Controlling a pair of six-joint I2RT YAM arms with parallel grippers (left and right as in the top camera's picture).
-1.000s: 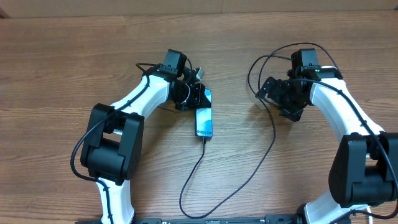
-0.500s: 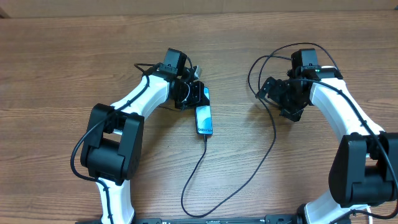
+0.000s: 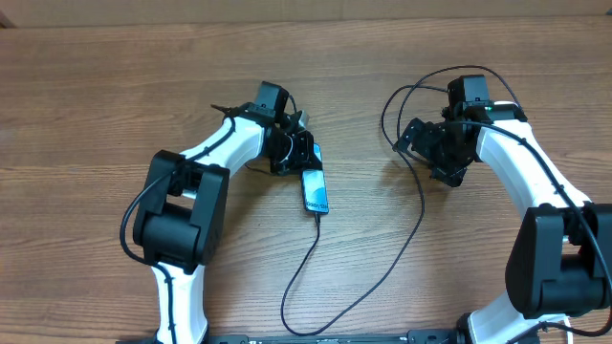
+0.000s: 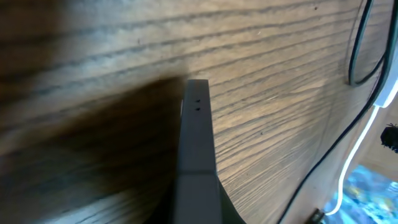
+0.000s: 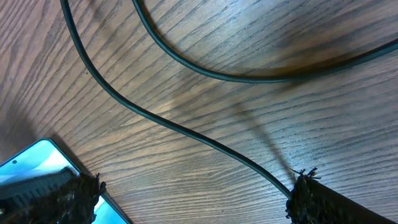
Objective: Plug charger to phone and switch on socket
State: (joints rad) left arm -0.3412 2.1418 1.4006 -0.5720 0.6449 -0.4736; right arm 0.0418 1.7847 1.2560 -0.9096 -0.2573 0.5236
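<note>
The phone [image 3: 316, 191] is held tilted on edge over the wooden table, its cyan screen lit. The charger [image 3: 306, 268], a thin black cable, meets the phone's near short edge, sweeps down and right, then loops up past my right arm. My left gripper [image 3: 302, 153] is closed on the phone, its tips at the phone's far end; in the left wrist view the phone's edge forms one dark bar over the wood. My right gripper [image 3: 432, 153] is open, and the charger [image 5: 186, 130] crosses under it. The socket is out of view.
Loops of black cable [image 3: 406, 100] lie beside and behind my right arm. A corner of a cyan screen [image 5: 34, 162] shows at the lower left of the right wrist view. The table's far edge [image 3: 306, 21] runs along the top.
My left arm has swung a little to the right and its shut gripper has turned. The phone has moved slightly toward the near side. The right arm has not moved.
</note>
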